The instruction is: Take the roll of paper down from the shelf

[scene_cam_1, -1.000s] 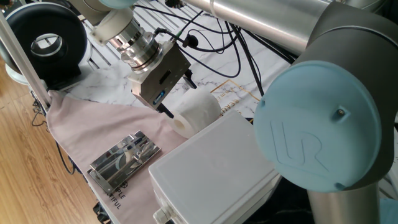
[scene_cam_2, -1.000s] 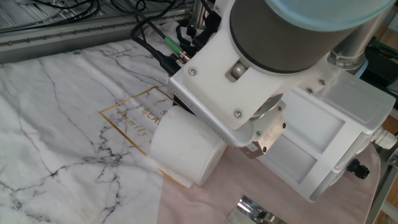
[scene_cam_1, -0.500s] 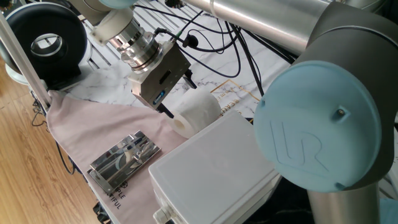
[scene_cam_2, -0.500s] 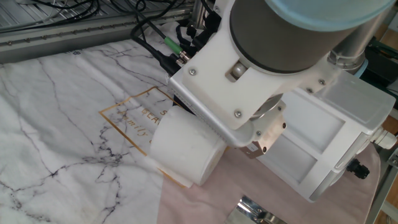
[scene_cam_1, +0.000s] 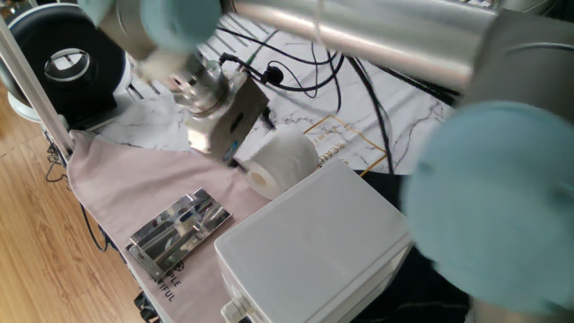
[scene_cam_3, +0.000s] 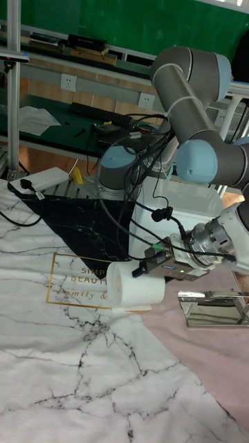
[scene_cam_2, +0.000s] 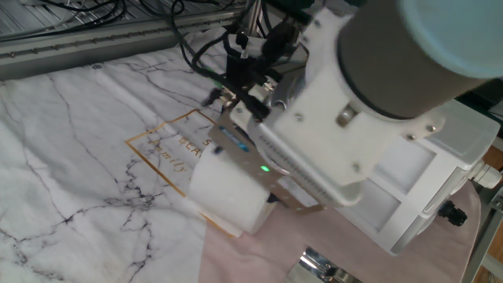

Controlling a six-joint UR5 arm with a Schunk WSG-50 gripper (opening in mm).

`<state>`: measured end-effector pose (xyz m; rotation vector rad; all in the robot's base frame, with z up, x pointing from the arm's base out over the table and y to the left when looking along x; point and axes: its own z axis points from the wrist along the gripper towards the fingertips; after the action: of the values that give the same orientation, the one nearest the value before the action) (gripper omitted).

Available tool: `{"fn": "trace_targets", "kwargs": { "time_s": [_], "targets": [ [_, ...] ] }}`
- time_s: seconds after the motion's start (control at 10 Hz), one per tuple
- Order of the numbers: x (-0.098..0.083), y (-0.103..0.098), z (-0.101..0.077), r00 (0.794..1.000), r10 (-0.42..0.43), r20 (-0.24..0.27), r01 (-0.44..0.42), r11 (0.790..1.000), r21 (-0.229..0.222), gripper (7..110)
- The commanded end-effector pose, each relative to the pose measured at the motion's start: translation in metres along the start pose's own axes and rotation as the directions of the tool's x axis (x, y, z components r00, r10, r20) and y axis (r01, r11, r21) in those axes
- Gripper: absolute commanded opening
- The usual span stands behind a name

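Roll of paper (scene_cam_3: 135,284) lying on marble-print bench (scene_cam_3: 55,360) beside pink cloth (scene_cam_1: 134,175), gripper (scene_cam_3: 144,270) touching it, jaw state unclear, chrome shelf (scene_cam_1: 178,230) sitting apart, green wall (scene_cam_3: 124,24) behind.

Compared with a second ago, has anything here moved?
The arm has started to move: it is blurred now, and the claw has shifted and turned slightly at the roll. It does not hold the roll. The roll lies where it did, on the table beside the white box. The shelf on the pink cloth has not moved.
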<state>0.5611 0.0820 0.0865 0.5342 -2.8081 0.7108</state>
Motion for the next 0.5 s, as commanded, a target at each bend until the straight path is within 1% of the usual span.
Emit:
{"fn": "trace_targets", "kwargs": {
  "time_s": [0.0,0.1,0.2,0.3,0.4],
  "targets": [
    [-0.004,-0.013,-0.012,0.994,0.005,0.114,-0.006,1.000,0.007,7],
    [0.016,0.021,-0.019,0.998,0.061,0.026,-0.058,0.990,-0.129,7],
    [0.015,0.036,-0.022,0.996,0.083,0.029,-0.075,0.975,-0.208,7],
    [0.007,0.047,-0.029,0.991,0.113,0.065,-0.089,0.949,-0.301,7],
    [0.000,0.054,-0.038,0.985,0.141,0.095,-0.094,0.917,-0.389,7]
  ]
}}
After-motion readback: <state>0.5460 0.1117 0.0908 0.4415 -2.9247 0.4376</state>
